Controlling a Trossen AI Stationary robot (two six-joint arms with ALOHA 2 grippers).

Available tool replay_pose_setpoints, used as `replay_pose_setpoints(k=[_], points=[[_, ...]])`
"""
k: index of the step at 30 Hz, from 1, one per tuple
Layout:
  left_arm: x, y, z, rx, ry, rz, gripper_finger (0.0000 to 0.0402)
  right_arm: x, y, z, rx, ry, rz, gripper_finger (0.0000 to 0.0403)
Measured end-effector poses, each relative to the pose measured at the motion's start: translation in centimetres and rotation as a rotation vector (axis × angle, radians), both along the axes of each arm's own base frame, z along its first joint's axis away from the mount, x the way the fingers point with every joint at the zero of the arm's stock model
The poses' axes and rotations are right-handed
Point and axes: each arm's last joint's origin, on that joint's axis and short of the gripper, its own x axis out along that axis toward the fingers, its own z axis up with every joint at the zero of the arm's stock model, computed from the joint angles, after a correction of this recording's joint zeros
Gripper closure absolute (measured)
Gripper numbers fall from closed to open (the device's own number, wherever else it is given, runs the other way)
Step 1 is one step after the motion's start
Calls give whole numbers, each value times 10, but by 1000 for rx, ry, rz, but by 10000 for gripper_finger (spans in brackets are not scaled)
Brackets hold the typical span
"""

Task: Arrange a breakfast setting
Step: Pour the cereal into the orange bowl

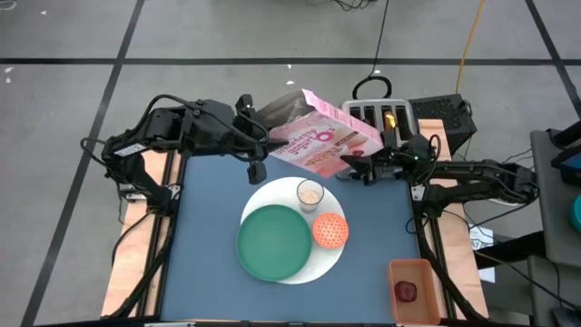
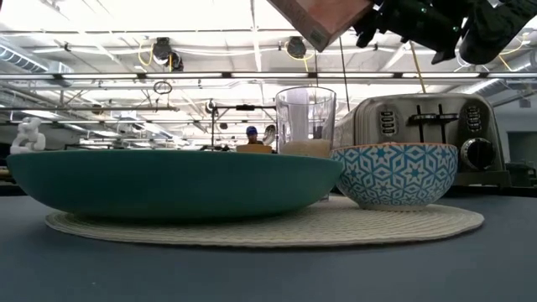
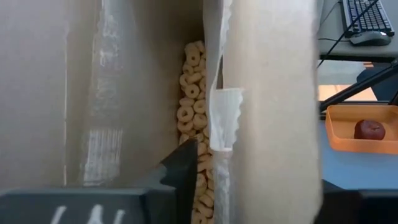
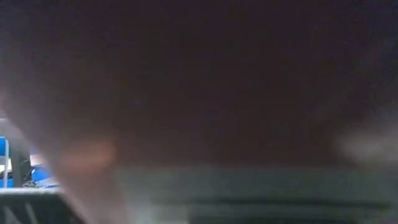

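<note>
High view: the pink cereal box point(image 1: 322, 136) hangs tilted over the far part of the blue worktop point(image 1: 204, 236), between the two arms. The right hand point(image 1: 363, 166) grips its right end. The left hand point(image 1: 257, 136) is at the box's open left end; its fingers are slightly open. Nearer, below the box, a white round mat point(image 1: 331, 259) carries the green plate point(image 1: 272, 241), a small glass point(image 1: 310, 193) and the orange-pink patterned bowl point(image 1: 330, 230), all apart from both hands. A silver toaster point(image 1: 386, 113) stands behind the box at the far right. At the near right corner an orange tray point(image 1: 419, 272) holds a dark red fruit point(image 1: 406, 291). Grey floor with dark lines surrounds the worktop.

Low view: the plate point(image 2: 168, 180) sits at the left of the woven mat point(image 2: 403, 222), the bowl point(image 2: 394, 174) at the right, the glass point(image 2: 305, 122) behind between them, the toaster point(image 2: 428, 126) farther back. The box's corner point(image 2: 323, 18) and a dark hand point(image 2: 411, 21) hang above. A hall with ceiling beams lies beyond.

Left wrist view: the box's open top fills the picture, ring-shaped cereal point(image 3: 193, 106) beside a pale liner point(image 3: 224, 118); one dark finger point(image 3: 183, 174) reaches inside. The tray point(image 3: 354, 134) with the fruit point(image 3: 370, 129) lies beyond.

Right wrist view: only a dark blur, nothing to tell.
</note>
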Motion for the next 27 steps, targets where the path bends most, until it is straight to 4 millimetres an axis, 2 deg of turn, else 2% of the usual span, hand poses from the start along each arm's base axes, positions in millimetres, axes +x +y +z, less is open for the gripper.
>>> replay_pose_setpoints(k=[3, 12, 19, 27], points=[[-6, 0, 4, -2, -12, 0, 258, -2, 0, 2, -4, -8, -5, 170], [-31, -1, 29, -14, -111, -19, 256, -14, -1, 11, 7, -27, -21, 170], [-51, -2, 35, -33, -116, -26, 256, -21, 0, 13, 28, 18, -33, 170], [-80, -3, 37, -85, -78, -19, 256, -36, 8, 24, -20, -11, 13, 170]])
